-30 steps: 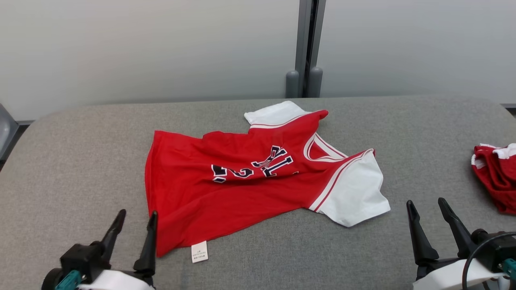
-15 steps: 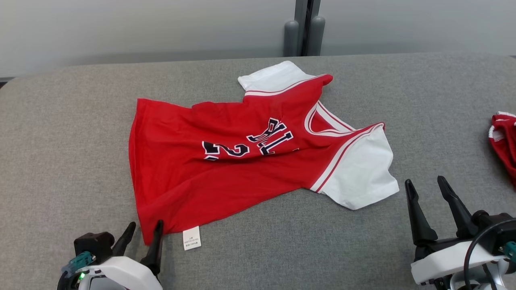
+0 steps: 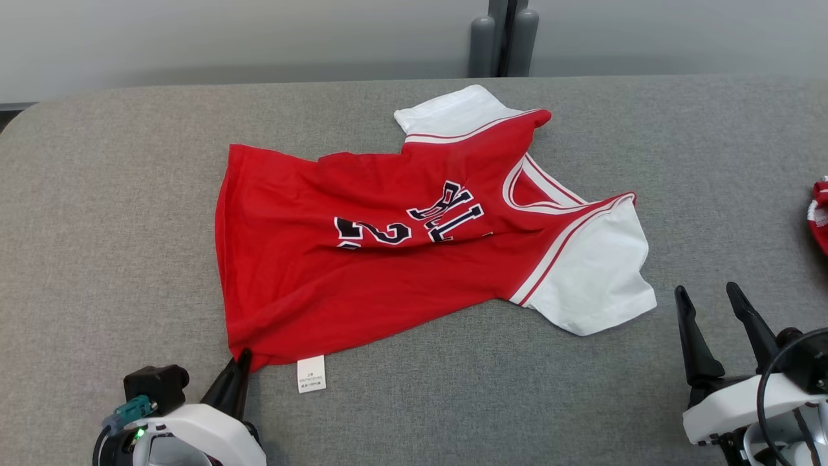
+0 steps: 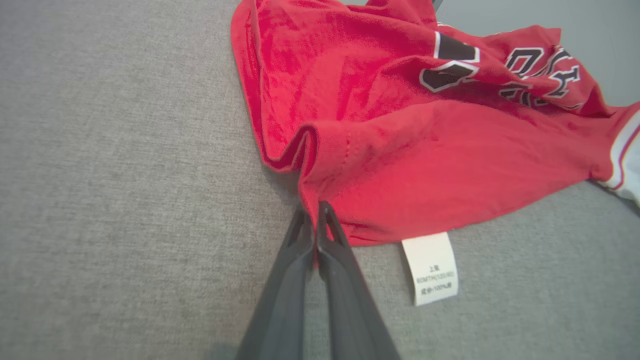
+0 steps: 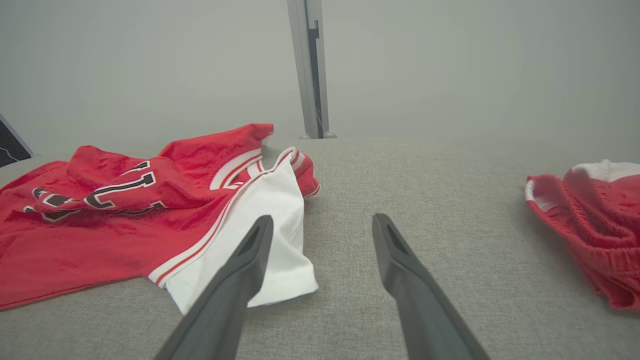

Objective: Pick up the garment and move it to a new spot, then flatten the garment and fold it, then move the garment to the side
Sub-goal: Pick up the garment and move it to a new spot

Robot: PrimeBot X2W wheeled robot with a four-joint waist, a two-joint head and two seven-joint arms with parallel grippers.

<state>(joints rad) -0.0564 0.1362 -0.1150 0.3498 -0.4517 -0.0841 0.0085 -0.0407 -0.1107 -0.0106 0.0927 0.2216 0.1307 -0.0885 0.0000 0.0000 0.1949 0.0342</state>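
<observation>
A red jersey (image 3: 388, 259) with white sleeves and dark lettering lies spread and a little rumpled on the grey table (image 3: 116, 194). Its near left hem corner is puckered up, and my left gripper (image 3: 240, 357) is shut on that corner; in the left wrist view the gripper (image 4: 314, 209) has its two fingers pressed together with the red jersey (image 4: 425, 150) pinched at their tips. A white label (image 4: 432, 267) hangs from the hem beside them. My right gripper (image 3: 708, 298) stands open near the white sleeve (image 3: 595, 278), apart from it, with nothing held; the right wrist view shows that gripper (image 5: 320, 217) the same way.
A second red and white garment (image 5: 590, 220) lies bunched at the table's right edge (image 3: 820, 217). A grey post (image 3: 504, 32) stands against the wall behind the table.
My left gripper moved down to the jersey's hem corner and shut on it, bunching the cloth. The head camera tilted down and shifted. The right gripper stayed open.
</observation>
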